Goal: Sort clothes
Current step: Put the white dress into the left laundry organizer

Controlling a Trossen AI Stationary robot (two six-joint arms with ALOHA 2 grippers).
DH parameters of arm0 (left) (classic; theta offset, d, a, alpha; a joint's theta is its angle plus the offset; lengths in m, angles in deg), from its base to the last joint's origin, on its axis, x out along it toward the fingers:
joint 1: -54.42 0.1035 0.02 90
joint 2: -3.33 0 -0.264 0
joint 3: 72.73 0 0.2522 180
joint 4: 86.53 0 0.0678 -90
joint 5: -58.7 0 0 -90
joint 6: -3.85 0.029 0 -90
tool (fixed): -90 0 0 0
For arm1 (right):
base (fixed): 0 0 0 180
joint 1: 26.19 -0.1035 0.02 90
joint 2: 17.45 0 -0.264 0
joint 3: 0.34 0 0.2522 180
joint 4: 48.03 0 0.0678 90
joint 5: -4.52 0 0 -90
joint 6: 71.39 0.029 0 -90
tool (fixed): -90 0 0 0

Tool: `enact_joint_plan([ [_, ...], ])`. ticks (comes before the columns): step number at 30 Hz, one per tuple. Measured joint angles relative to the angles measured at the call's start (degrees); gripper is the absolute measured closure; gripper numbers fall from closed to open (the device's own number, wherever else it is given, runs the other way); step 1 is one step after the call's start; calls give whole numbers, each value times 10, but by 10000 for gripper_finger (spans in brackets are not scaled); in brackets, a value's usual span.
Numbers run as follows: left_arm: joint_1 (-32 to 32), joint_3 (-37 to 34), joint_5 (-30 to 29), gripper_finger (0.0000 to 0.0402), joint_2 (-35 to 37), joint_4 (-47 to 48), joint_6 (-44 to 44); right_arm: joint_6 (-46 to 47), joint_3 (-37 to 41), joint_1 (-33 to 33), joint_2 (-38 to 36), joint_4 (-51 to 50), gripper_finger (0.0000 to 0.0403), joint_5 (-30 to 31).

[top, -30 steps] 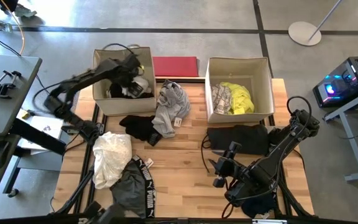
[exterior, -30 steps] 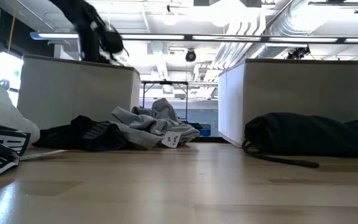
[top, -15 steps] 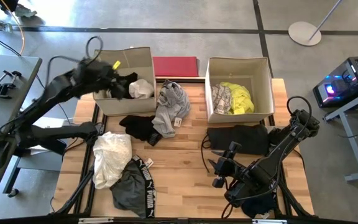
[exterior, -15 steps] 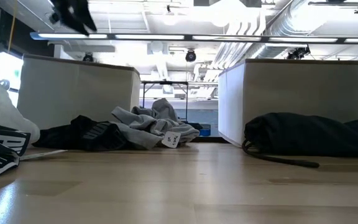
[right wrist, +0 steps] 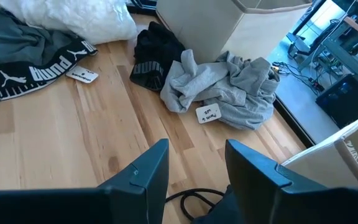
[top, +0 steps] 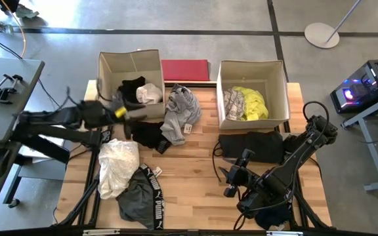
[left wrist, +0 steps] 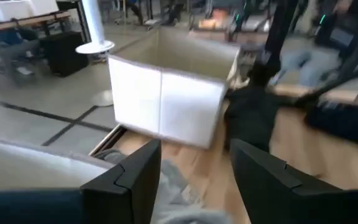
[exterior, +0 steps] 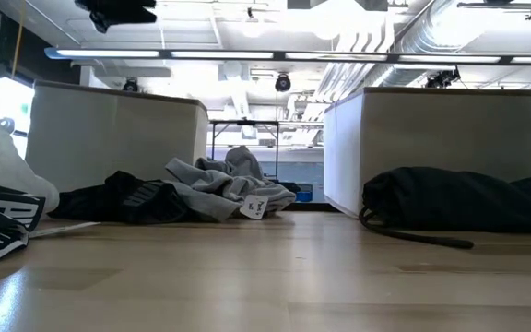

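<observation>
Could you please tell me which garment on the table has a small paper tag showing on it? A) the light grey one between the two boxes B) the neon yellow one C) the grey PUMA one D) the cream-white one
A: a small white tag lies on the crumpled light grey garment between the boxes.

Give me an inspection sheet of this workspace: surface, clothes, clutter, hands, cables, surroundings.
Surface: wooden table, bare in the middle.
Job's things: grey garment, black garment, white garment and PUMA-band garment lie on the table; black and white pieces in the left box; neon yellow and printed pieces in the right box.
Clutter: red board between the boxes; black bag before the right box.
Hands: left hand open, empty, near the left box; right hand open, empty, high over the near table.
Cables: black cord on the wood by the bag.
Surroundings: desk left, lit computer right.
</observation>
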Motion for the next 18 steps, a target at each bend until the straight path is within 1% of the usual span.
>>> enact_joint_plan([
  [3,-76,2,-82,239,-41,5,9,-4,0,0,0,0,258,0],
  [6,-147,34,-142,254,-92,43,-4,-5,0,0,0,0,258,0],
  [9,-205,80,-195,266,-148,132,-61,-5,0,0,0,0,258,0],
  [11,-232,111,-210,273,-183,217,-132,-5,0,0,0,0,258,0],
  [13,-246,134,-198,278,-213,306,-229,-5,0,0,0,0,258,0],
  [16,-253,142,-126,282,-245,408,-378,-9,0,0,0,0,258,0],
  [18,-253,139,-80,282,-263,453,-449,-10,0,0,0,0,258,-1],
])
